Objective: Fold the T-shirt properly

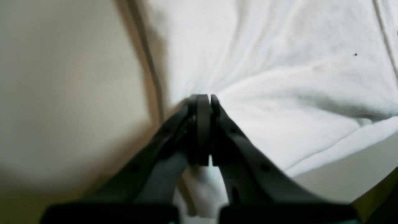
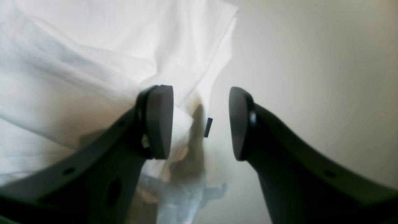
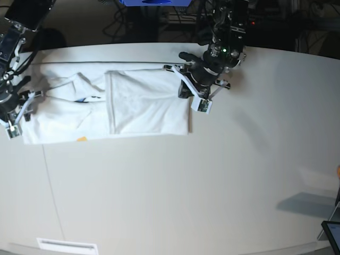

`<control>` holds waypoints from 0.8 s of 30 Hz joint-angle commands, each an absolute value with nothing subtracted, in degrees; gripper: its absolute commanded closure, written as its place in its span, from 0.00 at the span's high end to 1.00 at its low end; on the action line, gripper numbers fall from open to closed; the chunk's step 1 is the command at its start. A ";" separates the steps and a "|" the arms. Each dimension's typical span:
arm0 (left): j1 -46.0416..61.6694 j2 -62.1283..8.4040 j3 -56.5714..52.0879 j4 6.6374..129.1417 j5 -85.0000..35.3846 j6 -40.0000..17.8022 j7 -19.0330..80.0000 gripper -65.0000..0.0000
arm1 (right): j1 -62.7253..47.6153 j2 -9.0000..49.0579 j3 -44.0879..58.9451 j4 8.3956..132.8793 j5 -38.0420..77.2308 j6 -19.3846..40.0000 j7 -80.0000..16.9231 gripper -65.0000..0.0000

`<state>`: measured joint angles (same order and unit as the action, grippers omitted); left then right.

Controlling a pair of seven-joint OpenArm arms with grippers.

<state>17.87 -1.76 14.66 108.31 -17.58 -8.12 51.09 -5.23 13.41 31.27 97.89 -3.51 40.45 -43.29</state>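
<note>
- Our left gripper (image 1: 205,102) is clenched tight, its black fingers (image 1: 202,124) pressed together at the edge of the T-shirt (image 1: 279,77); a little white cloth shows below the tips, but we cannot tell whether any of it is pinched between them.
- In the base view that left gripper (image 3: 197,94) sits at the shirt's right-hand edge, low over the cloth.
- Our right gripper (image 2: 200,121) is released, its two dark pads (image 2: 160,121) well apart, with nothing between them but the edge of the white cloth, the pale tabletop (image 2: 311,62) and a small dark tag-like piece (image 2: 208,127).
- One pad of the right gripper lies against a fold of the white cloth (image 2: 77,62); the other hangs over bare tabletop.
- In the base view the right gripper (image 3: 16,114) stands at the far left end of the shirt.
- The T-shirt (image 3: 143,103) lies flat across the far side of the white tabletop (image 3: 212,186), stretched as a long band between our two grippers.
- Its right part is folded over into a neat rectangle, plain white side up; its left part is more rumpled, with a scrap of blue print (image 3: 85,99) and a spot of orange (image 3: 81,139) peeping out.
- A dark shadow falls on the tabletop beside the cloth in the left wrist view.
</note>
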 commanded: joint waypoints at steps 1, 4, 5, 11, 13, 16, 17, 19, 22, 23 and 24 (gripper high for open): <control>17.45 -1.71 14.46 110.29 -17.71 -8.40 49.89 0.00 | -4.44 14.64 31.60 99.74 -3.12 40.00 -42.95 0.44; 17.19 -1.98 13.05 112.57 -17.63 -8.40 49.98 0.00 | -2.59 14.73 35.74 102.55 -1.63 40.00 -49.54 0.51; 17.19 -1.98 12.00 113.27 -17.71 -8.40 49.98 0.00 | -1.63 14.73 38.37 103.16 0.31 40.00 -52.79 0.57; 17.71 -2.51 3.12 114.59 -17.36 -8.40 49.98 0.00 | 0.40 19.82 51.91 103.16 18.68 40.00 -69.58 0.76; 18.51 -3.56 -0.04 114.42 -17.36 -8.40 49.98 0.00 | -0.22 21.32 52.62 101.93 25.01 40.00 -72.66 0.76; 19.91 -4.70 -3.21 114.33 -17.36 -8.40 49.98 0.00 | -0.13 22.73 53.76 95.69 33.36 40.00 -76.26 0.76; 20.18 -5.14 -4.26 114.33 -17.63 -8.57 49.98 0.00 | -0.13 22.99 53.76 92.53 36.18 40.00 -76.44 0.76; 20.88 -6.02 -5.93 114.07 -17.89 -8.75 49.98 0.00 | -0.13 23.78 53.67 87.08 40.66 40.00 -76.44 0.76; 21.41 -7.52 -6.81 113.71 -17.89 -9.01 49.98 0.00 | -0.13 24.04 53.58 81.27 45.41 40.00 -76.44 0.76; 21.49 -8.04 -6.81 113.27 -17.89 -9.80 49.98 0.00 | -0.13 24.13 53.58 79.78 46.99 40.00 -76.44 0.76; 21.41 -8.40 -6.81 112.48 -17.89 -11.21 49.98 0.00 | -0.13 24.66 53.41 78.55 48.66 40.00 -76.44 0.76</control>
